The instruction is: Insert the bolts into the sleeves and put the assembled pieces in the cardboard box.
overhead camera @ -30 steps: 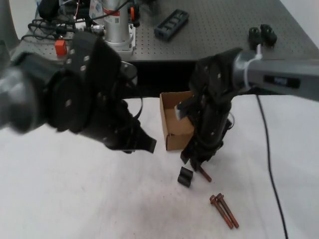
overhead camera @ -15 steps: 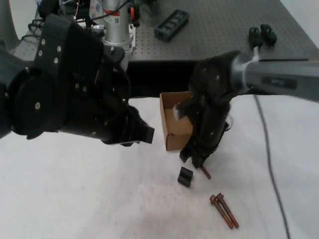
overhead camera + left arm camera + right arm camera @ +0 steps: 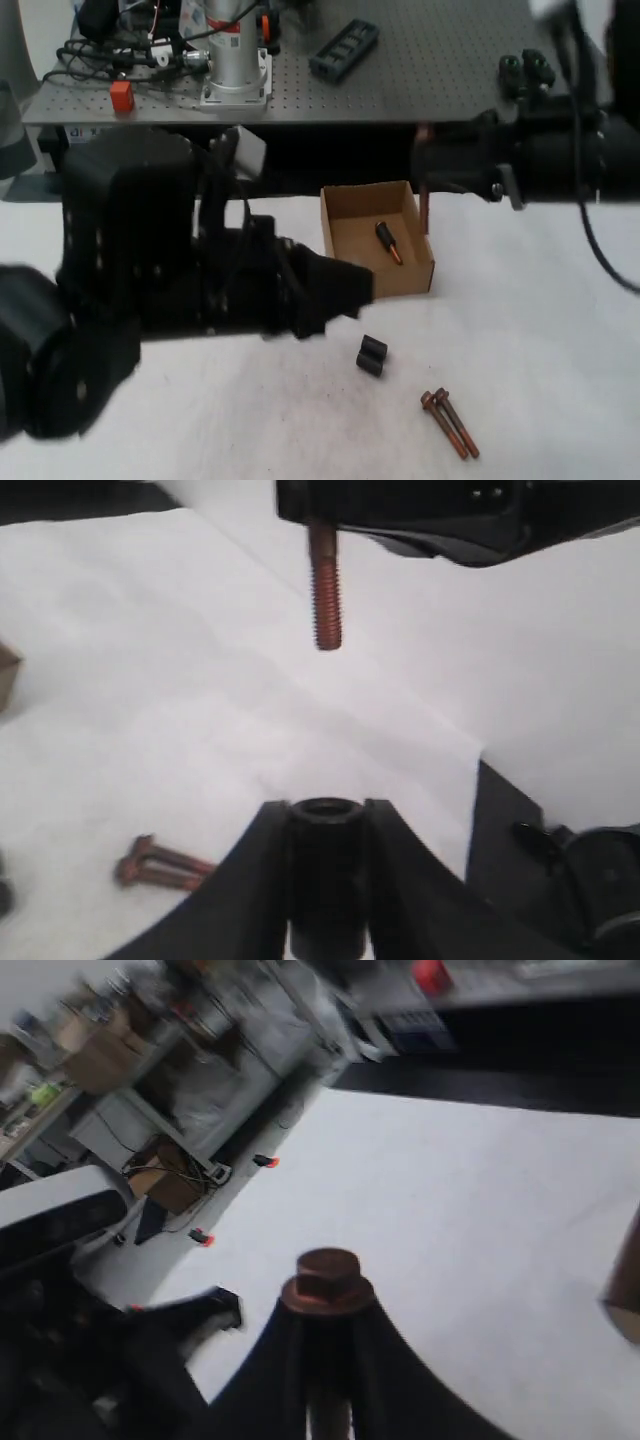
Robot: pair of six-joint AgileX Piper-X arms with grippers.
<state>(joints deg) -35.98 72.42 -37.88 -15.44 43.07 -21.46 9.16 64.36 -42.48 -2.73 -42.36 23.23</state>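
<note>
Left wrist view puts you in the joining step. The left jaws are closed snugly on a black sleeve, held off the worktop with its open bore facing the camera. Farther off, the bolt hangs from the right jaws with its threaded end pointing back towards the sleeve. The two look roughly in line here, but there is a clear gap between them, so nothing is inserted yet.

I judge the next move to be a straight approach along the bolt's axis. You need the threaded tip centred on the bore and both parts kept parallel, because a small tilt would catch the tip on the sleeve's rim. After that, the joined piece goes to the cardboard box.

The right wrist view gives you the grip itself: the jaws are pinched on the shank just under the bolt's head, nearly closed.

The high view gives you the layout that the wrist cameras leave out. The box sits between the left arm and the right arm, and it already holds one bolt with a dark sleeve on it. Two spare sleeves lie on the worktop in front of the box, and two more bolts lie side by side nearer you. By my reckoning that leaves more pairs to do. The high view cannot show how well the bore and bolt line up, so trust the left wrist view for that.
</note>
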